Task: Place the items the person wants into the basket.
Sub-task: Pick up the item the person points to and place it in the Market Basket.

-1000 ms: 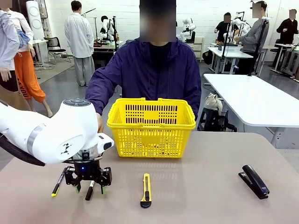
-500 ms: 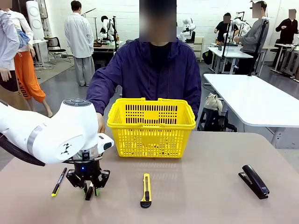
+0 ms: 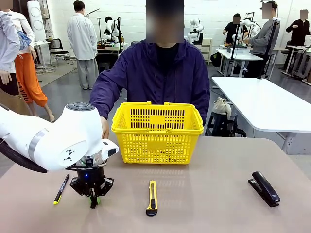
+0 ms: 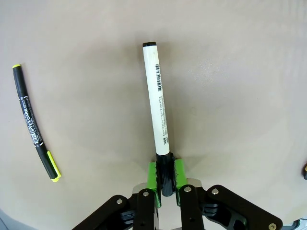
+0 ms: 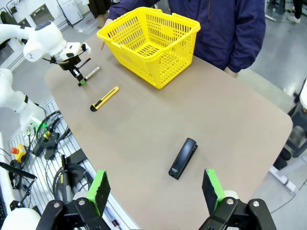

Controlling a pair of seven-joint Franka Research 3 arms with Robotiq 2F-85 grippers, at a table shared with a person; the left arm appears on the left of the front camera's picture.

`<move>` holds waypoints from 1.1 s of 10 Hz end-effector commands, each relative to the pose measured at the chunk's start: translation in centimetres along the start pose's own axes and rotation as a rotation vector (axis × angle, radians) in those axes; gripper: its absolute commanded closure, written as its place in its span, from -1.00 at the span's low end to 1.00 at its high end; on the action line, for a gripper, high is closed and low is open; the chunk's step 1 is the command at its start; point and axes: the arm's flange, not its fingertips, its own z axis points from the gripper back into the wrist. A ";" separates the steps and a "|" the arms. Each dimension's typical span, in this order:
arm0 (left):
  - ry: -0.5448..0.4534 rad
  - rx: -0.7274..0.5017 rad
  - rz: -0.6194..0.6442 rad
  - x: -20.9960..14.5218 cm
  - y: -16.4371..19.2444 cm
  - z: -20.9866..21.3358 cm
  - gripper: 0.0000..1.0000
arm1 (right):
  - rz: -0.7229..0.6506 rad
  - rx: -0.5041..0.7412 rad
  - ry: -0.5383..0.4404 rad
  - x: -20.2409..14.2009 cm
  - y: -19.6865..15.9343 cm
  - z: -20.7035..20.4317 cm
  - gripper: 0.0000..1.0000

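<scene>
My left gripper stands low over the table at front left, shut on the black cap of a white marker pen. The pen lies flat, pointing away from the fingers. A black stapler lies at the front right and shows again below my open right gripper, which hovers high with nothing between its pads. The yellow basket stands mid-table before the person, whose hand rests by its left side.
A yellow-and-black utility knife lies in front of the basket. A black pen with a yellow end lies just left of my left gripper. Bare tabletop stretches between the knife and the stapler.
The left gripper's fingers, spread around the marker a second ago, have drawn together onto its cap. Nothing else has moved.
</scene>
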 end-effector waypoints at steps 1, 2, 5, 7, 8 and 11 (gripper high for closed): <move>-0.002 0.023 0.009 -0.1 -0.3 -0.6 1.00 | 0.013 0.021 -0.028 0.1 -0.2 -0.2 -1.00; 0.016 0.040 -0.017 -0.1 -0.2 0.4 1.00 | 0.013 0.021 -0.028 0.1 -0.2 -0.2 -1.00; -0.022 0.054 -0.102 -2.3 1.1 10.1 1.00 | 0.013 0.021 -0.028 0.1 -0.2 -0.2 -1.00; -0.078 0.069 -0.072 -4.3 2.4 16.9 1.00 | 0.013 0.021 -0.028 0.1 -0.2 -0.2 -1.00; -0.087 0.044 -0.082 -4.6 2.9 19.7 1.00 | 0.013 0.021 -0.028 0.1 -0.2 -0.2 -1.00; -0.073 0.005 -0.087 -4.0 3.1 24.4 1.00 | 0.013 0.021 -0.028 0.1 -0.2 -0.2 -1.00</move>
